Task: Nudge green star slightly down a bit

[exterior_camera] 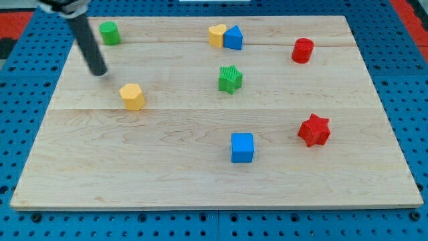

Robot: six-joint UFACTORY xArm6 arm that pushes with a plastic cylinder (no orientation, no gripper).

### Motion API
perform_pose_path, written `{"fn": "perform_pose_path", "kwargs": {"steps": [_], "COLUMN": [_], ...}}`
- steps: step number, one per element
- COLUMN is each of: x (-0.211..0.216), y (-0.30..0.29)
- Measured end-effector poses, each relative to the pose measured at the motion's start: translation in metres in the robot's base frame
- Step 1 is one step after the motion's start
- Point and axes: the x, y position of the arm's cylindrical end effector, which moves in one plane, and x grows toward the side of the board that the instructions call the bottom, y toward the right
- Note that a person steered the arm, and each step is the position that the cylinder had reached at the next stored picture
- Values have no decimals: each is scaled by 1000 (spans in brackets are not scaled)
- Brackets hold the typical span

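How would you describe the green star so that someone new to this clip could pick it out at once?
Start at the wooden board and find the touching yellow heart and blue block near its top edge. The green star stands alone just below that pair. The only other green piece, a green cylinder, is round and sits in the top-left corner near my tip.

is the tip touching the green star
Apart. The camera view shows my tip far to the view's left of the green star, with bare board between them.
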Motion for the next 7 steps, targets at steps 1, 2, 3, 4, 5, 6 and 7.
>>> {"fn": "perform_pose_path", "kwargs": {"steps": [1,2,3,4,5,6,7], "x": [-56,-102,-135,-138,-140,-137,-126], "y": [66,106,129,143,143,142,129]}}
